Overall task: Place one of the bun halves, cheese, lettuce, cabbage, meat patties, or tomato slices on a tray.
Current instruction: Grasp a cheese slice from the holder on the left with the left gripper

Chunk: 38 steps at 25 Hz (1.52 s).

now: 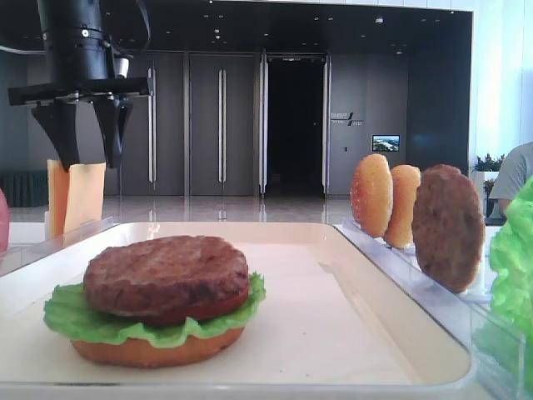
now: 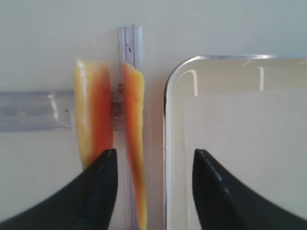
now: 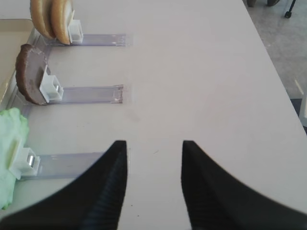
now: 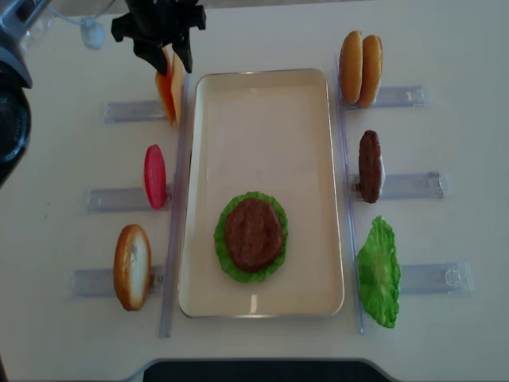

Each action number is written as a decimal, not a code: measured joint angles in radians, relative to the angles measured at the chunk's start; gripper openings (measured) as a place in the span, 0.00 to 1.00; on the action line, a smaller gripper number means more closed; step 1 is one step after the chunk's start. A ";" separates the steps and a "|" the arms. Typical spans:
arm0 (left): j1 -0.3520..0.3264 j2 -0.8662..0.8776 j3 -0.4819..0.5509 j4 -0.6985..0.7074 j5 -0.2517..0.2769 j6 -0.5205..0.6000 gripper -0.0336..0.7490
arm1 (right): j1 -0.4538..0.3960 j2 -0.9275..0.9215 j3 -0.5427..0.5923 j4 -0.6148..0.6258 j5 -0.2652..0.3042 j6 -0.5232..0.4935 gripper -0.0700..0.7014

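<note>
The left gripper (image 2: 153,191) hangs open directly above the thin yellow-orange cheese slices (image 2: 134,143), which stand on edge just left of the cream-white rimmed tray (image 2: 165,143). Their long edge runs parallel to the fingers (image 2: 103,187). The right gripper (image 3: 154,187), also open, is far off.

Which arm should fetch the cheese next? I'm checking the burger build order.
The left. Its open pincer hangs right above the upright cheese slices beside the tray. The right pincer, also open, hovers over bare table on the far side, near the lettuce rack.
</note>
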 joint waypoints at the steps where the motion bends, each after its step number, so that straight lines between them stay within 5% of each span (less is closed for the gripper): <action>1: 0.000 0.006 0.000 0.000 -0.001 0.000 0.54 | 0.000 0.000 0.000 0.000 0.000 0.000 0.47; 21: 0.000 0.072 0.000 0.012 -0.011 0.000 0.53 | 0.000 0.000 0.000 0.000 0.000 0.000 0.47; 24: 0.000 0.072 0.000 0.012 -0.011 0.000 0.44 | 0.000 0.000 0.000 0.000 0.000 0.000 0.47; 30: 0.000 0.073 0.000 0.024 0.005 0.006 0.10 | 0.000 0.000 0.000 0.000 0.000 0.000 0.47; 38: 0.001 0.073 -0.014 0.021 0.014 0.031 0.08 | 0.000 0.000 0.000 0.000 0.000 0.000 0.47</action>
